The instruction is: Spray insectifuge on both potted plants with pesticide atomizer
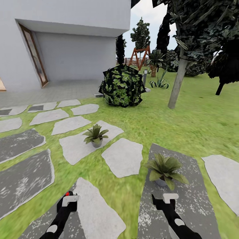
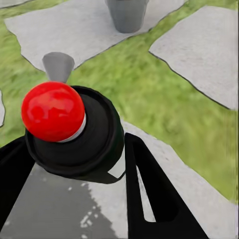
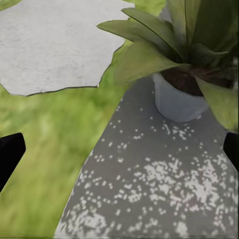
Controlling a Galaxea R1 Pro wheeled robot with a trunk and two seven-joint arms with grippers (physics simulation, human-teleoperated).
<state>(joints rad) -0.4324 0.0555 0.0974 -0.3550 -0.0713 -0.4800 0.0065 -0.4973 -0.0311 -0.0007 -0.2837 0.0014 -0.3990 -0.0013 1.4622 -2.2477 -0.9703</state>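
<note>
Left jaws (image 2: 74,164) pinching pesticide atomizer (image 2: 74,132), right jaws (image 3: 119,149) spread near potted plant (image 3: 174,64), lawn open ahead

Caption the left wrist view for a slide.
Left gripper clasping the atomizer, red-capped, above grass, facing a grey pot.

home garden | grass lawn (image 1: 186,122) | stepping stones (image 1: 122,156) | house wall (image 1: 76,56) | trees (image 1: 181,66)

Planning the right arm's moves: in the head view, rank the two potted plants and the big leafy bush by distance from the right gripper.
1. Nearer potted plant, on the dark stone just ahead of the right gripper.
2. Farther potted plant, on a light stone ahead to the left.
3. Leafy bush, far ahead near the house.
</note>
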